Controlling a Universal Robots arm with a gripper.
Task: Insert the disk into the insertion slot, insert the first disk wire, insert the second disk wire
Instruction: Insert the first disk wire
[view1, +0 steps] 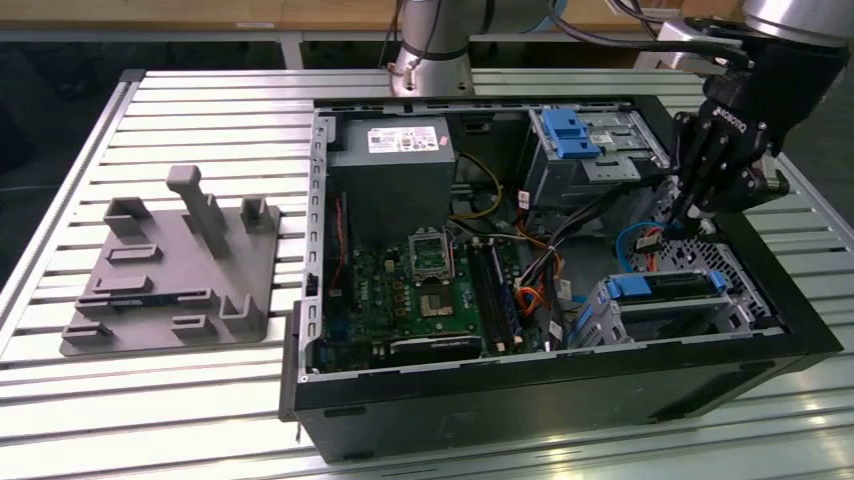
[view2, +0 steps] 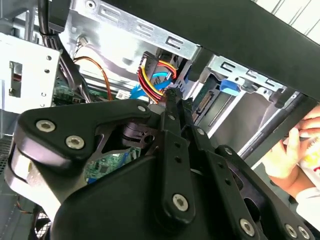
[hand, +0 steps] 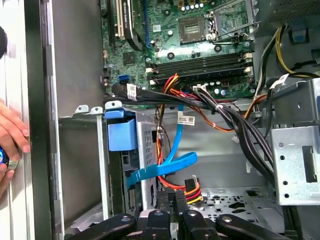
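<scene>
Fingers (hand: 179, 201) drawn tight together, pinching the plug (hand: 192, 189) at the end of the red-yellow-black wire bundle (view2: 159, 75). That puts the gripper (view1: 677, 215) low inside the case (view1: 561, 395) on the exterior view's right, near the far end of the disk (view1: 667, 287). And the disk is home: narrow dark edge in its blue carrier, standing upright in the insertion slot (view1: 627, 325), the low perforated cage at the case's near corner. So the step in hand, as I read it, is a wire going in, and it is not mated yet. The key here is squareness. Hold the plug level with the disk's end and drive it straight along the disk, with no twist, because that stiff bundle looks ready to tug it sideways. Watch the blue flat cable (hand: 172, 162), which loops just beside the plug and could get trapped between plug and socket. I cannot make out the socket itself clearly, so a slow approach is the sensible call. A person's hand (hand: 12, 137) rests at the case's outer rim, well apart from the gripper.
</scene>
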